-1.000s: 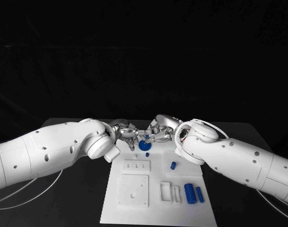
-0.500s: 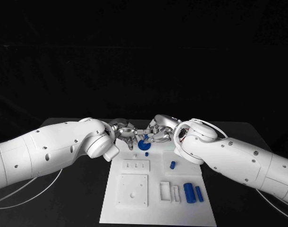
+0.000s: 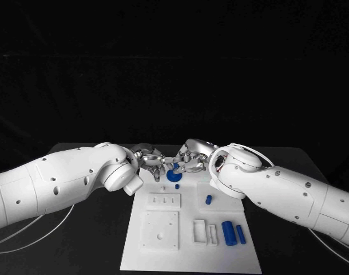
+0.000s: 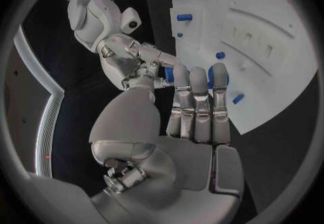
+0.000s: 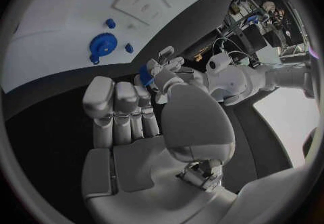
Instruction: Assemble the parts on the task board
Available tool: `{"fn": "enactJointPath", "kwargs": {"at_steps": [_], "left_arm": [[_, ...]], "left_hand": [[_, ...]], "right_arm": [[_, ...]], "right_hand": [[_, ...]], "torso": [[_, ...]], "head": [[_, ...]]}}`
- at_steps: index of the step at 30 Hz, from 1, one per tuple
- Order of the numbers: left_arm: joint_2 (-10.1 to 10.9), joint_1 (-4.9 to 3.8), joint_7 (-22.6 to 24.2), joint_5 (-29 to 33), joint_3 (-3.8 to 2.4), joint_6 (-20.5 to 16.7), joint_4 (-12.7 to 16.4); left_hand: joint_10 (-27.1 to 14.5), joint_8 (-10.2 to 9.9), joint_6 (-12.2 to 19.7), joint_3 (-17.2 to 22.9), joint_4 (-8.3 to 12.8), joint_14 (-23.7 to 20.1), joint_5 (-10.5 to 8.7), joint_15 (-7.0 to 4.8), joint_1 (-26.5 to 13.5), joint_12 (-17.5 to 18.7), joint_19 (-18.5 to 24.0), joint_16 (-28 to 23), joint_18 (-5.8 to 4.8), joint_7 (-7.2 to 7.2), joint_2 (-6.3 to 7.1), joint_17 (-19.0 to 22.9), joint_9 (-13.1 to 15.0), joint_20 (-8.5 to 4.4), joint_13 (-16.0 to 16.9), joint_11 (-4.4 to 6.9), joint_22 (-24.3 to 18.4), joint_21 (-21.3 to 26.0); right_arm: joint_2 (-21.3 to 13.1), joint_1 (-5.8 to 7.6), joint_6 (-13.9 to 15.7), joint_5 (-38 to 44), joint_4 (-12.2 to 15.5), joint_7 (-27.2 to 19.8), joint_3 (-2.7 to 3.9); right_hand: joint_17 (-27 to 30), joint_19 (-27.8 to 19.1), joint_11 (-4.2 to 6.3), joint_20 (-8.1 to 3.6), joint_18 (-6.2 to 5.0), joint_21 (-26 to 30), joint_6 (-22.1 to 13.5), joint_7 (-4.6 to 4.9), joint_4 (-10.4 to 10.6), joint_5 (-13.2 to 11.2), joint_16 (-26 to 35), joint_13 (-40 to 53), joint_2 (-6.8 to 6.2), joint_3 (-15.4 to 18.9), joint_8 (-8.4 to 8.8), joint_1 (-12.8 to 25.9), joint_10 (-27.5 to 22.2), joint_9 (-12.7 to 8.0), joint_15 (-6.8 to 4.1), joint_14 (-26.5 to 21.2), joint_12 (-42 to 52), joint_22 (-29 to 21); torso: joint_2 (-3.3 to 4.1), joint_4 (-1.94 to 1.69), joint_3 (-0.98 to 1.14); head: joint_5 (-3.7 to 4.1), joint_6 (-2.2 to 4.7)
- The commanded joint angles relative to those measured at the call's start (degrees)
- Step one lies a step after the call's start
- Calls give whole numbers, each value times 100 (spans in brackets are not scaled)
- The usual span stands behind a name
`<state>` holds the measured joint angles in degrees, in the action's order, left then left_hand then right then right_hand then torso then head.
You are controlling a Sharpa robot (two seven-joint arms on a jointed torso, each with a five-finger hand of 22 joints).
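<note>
Handover at the board's [image 3: 193,252] far end: the right hand pinches one small blue part [image 5: 145,72], the left still part open. Next, one must release without dropping it.

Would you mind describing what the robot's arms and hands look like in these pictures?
Both arms are smooth, glossy white shells with rounded segments and small dark screw holes. The left hand and right hand are silver metal, with segmented fingers and a domed thumb base. Thin pale cables trail beneath the left arm.
</note>
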<state>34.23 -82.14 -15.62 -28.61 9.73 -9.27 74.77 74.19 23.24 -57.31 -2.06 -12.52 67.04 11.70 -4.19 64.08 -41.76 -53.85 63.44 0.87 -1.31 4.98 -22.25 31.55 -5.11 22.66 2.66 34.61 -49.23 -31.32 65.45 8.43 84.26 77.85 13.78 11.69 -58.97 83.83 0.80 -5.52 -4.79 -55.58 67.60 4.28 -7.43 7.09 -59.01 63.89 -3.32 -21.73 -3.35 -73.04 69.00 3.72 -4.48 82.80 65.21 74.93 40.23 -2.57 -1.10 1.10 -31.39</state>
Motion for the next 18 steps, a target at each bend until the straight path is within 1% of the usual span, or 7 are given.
{"fn": "enactJointPath", "kwargs": {"at_steps": [1, 5, 8, 11, 13, 18], "left_arm": [[-20, -6, -65, -58, -4, 31, 7], [-22, -6, -122, -89, -4, 54, 7], [-19, -6, -177, -125, -4, 74, 16], [-14, -6, -208, -144, -4, 75, 21], [-11, -6, -223, -153, -4, 68, 23], [-17, -6, -238, -163, -4, 38, 30]], "left_hand": [[14, -9, -9, 2, 32, -10, -43, 14, -19, 41, -13, -38, -41, -39, -27, 5, -9, 8, -8, -48, 9, 31], [17, -13, -8, 11, 40, -9, -46, 14, -2, 43, -17, -39, -41, -40, -28, 6, -16, 8, -9, -47, 13, 36], [20, -16, -9, 8, 55, -2, -42, 11, 7, 47, -32, -37, -38, -41, -33, 6, -24, 5, -10, -46, 23, 35], [18, -30, 3, 4, 61, -3, -42, 13, 6, 52, -34, -39, -37, -46, -24, 7, -38, 5, -12, -50, 29, 36], [17, -37, 8, 3, 61, -4, -44, 14, 4, 54, -34, -40, -37, -49, -21, 7, -44, 6, -12, -51, 31, 38], [5, -73, 6, -10, 116, -11, -40, 22, 26, 87, -29, -65, -34, -60, -63, 22, -102, 15, -27, -61, 42, 64]], "right_arm": [[7, 0, -64, 68, 7, 6, 0], [6, 0, -60, 70, 7, 8, -1], [7, 0, -49, 71, 17, 7, -1], [7, 0, -47, 72, 31, 7, -1], [8, 0, -51, 72, 41, 9, -1], [1, 0, -80, 73, 68, 17, -4]], "right_hand": [[-2, 229, 5, -38, 29, 13, 55, -6, 5, -21, 17, 2, 43, 34, -24, 7, 27, 7, -38, 15, -35, 692], [-2, 229, 5, -38, 29, 13, 55, -6, 5, -21, 17, 2, 43, 34, -24, 7, 27, 7, -38, 15, -35, 692], [-2, 229, 5, -38, 29, 13, 55, -6, 5, -21, 17, 2, 43, 34, -24, 7, 27, 7, -38, 15, -35, 692], [-2, 229, 5, -38, 29, 13, 55, -6, 5, -21, 17, 2, 43, 34, -24, 7, 27, 7, -38, 15, -35, 692], [-2, 229, 5, -38, 29, 13, 55, -6, 5, -21, 17, 2, 43, 34, -24, 7, 27, 7, -38, 15, -35, 692], [0, 232, 6, -38, 30, 5, 55, -9, 11, -17, 22, 8, 47, 44, -24, 9, 32, 7, -38, 15, -30, 695]], "torso": [[-2, 3, 1], [-2, 1, 2], [4, 1, 1], [5, 9, 3], [5, 11, 8], [-4, 3, -1]], "head": [[4, 9], [-7, 4], [7, 5], [5, 2], [5, -3], [26, -18]]}}
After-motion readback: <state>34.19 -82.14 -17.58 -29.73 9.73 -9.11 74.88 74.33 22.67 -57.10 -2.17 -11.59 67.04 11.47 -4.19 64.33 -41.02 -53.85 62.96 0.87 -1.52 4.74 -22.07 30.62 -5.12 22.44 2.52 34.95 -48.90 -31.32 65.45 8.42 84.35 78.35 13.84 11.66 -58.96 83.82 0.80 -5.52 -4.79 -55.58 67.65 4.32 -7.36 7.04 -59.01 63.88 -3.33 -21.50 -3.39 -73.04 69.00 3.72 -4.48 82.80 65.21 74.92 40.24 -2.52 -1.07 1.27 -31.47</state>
